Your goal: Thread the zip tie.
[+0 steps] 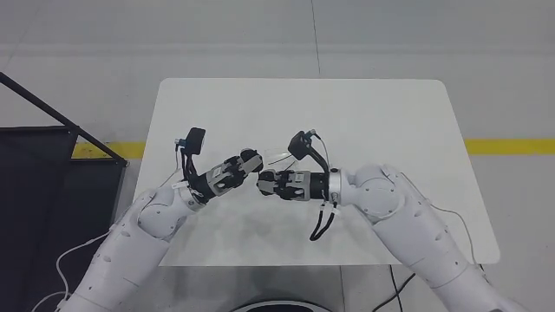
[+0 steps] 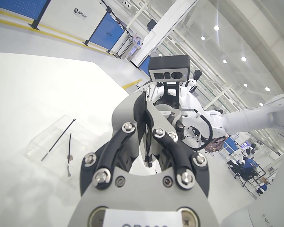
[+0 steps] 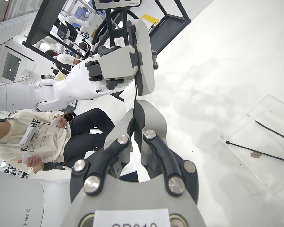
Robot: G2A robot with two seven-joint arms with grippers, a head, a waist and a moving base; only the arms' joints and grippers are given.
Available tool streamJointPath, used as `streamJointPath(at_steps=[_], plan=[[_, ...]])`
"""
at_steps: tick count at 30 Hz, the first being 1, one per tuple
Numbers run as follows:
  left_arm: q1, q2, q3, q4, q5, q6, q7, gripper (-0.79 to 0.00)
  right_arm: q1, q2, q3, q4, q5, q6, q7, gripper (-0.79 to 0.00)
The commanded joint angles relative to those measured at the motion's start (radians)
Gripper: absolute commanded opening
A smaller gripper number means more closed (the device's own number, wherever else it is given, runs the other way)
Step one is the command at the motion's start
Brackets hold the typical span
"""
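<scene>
Over the front middle of the white table (image 1: 390,121) my two grippers meet tip to tip. A thin black zip tie (image 3: 135,96) spans the short gap between them. My left gripper (image 1: 251,160) is shut, its black pads pressed together on one end of the tie (image 2: 144,94). My right gripper (image 1: 263,184) is shut on the other end; in its own wrist view its tips (image 3: 136,106) sit just below the left gripper (image 3: 139,86). Most of the tie is hidden between the pads.
A clear plastic tray (image 2: 37,140) lies on the table close to the grippers and holds two spare black zip ties (image 2: 59,140); the tray (image 3: 269,100) and its ties (image 3: 258,152) also show in the right wrist view. A black frame (image 1: 35,191) stands off the table's left edge.
</scene>
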Motion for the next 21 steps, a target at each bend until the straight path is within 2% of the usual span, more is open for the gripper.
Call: streamJointPath(at_steps=[1,2,9,14,18,21], plan=[[0.001,-0.001,-0.002,-0.001,0.002,0.000,0.000,-0.785,-0.001,0.000,0.003,0.001,0.003,-0.002,0.005,-0.123],[0.001,-0.002,-0.003,-0.001,0.003,0.000,0.000,-0.785,-0.002,0.000,0.005,0.001,0.005,-0.004,0.007,-0.003],[0.008,0.001,-0.042,-0.001,0.020,-0.003,0.007,-0.785,-0.043,0.022,0.084,-0.012,0.010,-0.011,0.015,0.000],[0.031,0.009,-0.093,-0.003,0.018,-0.022,-0.003,-0.785,-0.080,0.052,0.174,-0.045,0.024,0.040,0.101,0.000],[0.049,0.017,-0.124,-0.006,0.011,-0.045,-0.028,-0.785,-0.068,0.064,0.212,-0.053,-0.039,0.170,0.150,0.000],[0.062,0.022,-0.139,-0.008,0.003,-0.065,-0.049,-0.785,-0.026,0.061,0.195,-0.033,-0.078,0.283,0.194,0.000]])
